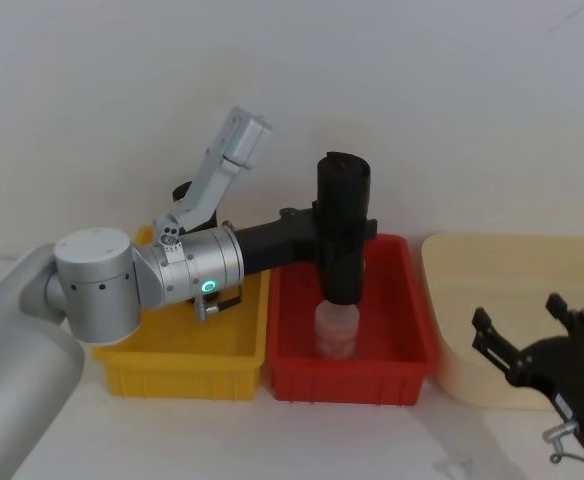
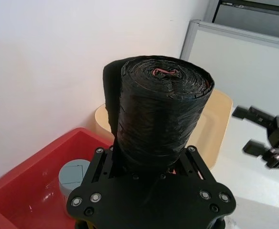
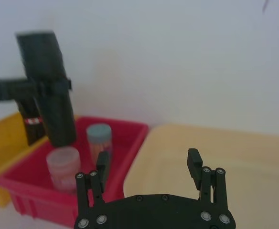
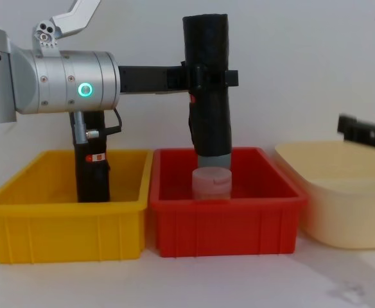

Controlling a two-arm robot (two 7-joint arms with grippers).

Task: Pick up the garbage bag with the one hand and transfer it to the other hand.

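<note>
You are holding the garbage bag (image 1: 342,185) upright over the red bin (image 1: 413,303) with your left claw (image 1: 346,228) clenched around its middle, while your right claw (image 1: 519,312) is hanging spread open in front of the beige tub (image 1: 492,256), well apart from it.

A red bin (image 1: 347,378) sits mid-way across a white tabletop (image 1: 172,440). A yellow bin (image 1: 177,380) stands at its 9 o'clock, rims meeting, and a cream tub (image 1: 492,280) stands just beside it at 3 o'clock. In the yellow bin a slim black roll (image 4: 91,173) with a red-and-white label stands upright. In the red bin a translucent pale jar (image 1: 336,330) stands toward 6 o'clock, with a grey-blue-lidded jar (image 3: 99,138) at its 12 o'clock.
</note>
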